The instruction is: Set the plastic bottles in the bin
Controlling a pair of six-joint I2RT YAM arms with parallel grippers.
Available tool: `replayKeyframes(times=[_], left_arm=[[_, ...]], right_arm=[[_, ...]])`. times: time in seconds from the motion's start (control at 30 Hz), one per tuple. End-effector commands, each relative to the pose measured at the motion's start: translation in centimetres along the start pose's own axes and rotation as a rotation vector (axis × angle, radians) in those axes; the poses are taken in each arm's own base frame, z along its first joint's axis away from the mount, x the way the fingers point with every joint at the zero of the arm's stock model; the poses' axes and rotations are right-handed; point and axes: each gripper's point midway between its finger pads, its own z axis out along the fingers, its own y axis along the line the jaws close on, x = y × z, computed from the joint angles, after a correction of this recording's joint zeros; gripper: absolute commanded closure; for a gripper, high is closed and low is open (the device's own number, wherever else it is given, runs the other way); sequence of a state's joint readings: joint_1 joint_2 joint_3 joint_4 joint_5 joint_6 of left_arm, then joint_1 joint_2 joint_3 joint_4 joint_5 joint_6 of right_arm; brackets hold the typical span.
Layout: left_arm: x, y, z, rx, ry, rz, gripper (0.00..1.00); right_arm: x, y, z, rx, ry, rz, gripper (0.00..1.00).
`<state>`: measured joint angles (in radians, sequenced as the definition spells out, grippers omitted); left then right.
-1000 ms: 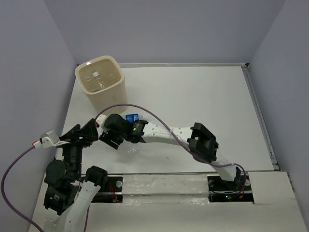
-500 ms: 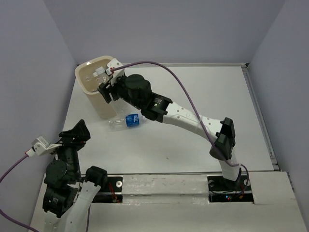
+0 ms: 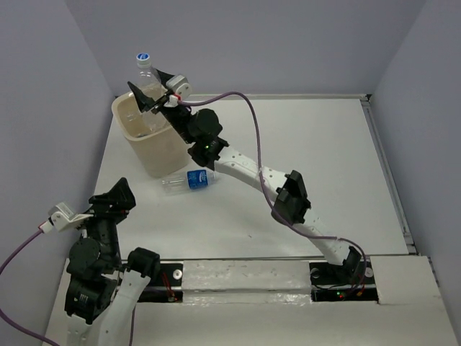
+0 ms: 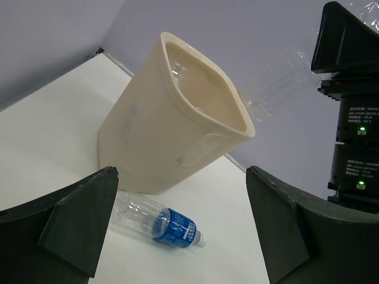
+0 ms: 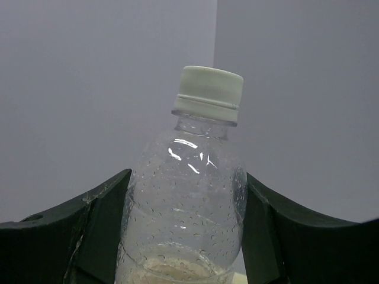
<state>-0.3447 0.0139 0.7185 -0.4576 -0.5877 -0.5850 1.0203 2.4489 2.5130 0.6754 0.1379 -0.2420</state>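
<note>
Left end effector (image 3: pixel 112 200) is hovering over the near-left corner of the desk (image 3: pixel 302 158), its jaws standing wide apart and gripping nothing. Its wrist view is looking out at the bin and a loose bottle.

The bin (image 3: pixel 160 150) is standing upright at the far-left of the desk, mouth facing up. Its contents are not showing clearly.

One plastic bottle (image 3: pixel 148 78) is being held raised at the bin's mouth, upright with its white cap on top. In the top view it is showing over the far rim. The right end effector (image 3: pixel 155 99) is clamped on this bottle's body, one finger at each side.

A second bottle (image 3: pixel 189 181), carrying a blue label band, is lying on its side on the desk just beside the bin's near wall.
</note>
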Motion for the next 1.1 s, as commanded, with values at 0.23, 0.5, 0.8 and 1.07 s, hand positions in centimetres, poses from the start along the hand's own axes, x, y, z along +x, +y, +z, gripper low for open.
replayKeyframes(times=[0.23, 0.5, 0.8, 1.07], left_arm=[[0.1, -0.6, 0.8, -0.002, 0.004, 0.021, 0.01], [-0.2, -0.3, 1.0, -0.023, -0.022, 0.03, 0.01], [-0.2, -0.2, 1.3, -0.035, -0.025, 0.05, 0.01], [-0.3, -0.4, 1.2, -0.022, -0.03, 0.05, 0.01]], right_arm=[[3.5, -7.8, -0.5, 0.069, -0.174, 0.041, 0.6], [6.9, -5.2, -1.1, -0.073, -0.06, 0.014, 0.11], [2.9, -0.9, -1.4, -0.198, 0.057, 0.04, 0.04], [-0.3, -0.2, -9.9, -0.324, 0.315, 0.084, 0.19]])
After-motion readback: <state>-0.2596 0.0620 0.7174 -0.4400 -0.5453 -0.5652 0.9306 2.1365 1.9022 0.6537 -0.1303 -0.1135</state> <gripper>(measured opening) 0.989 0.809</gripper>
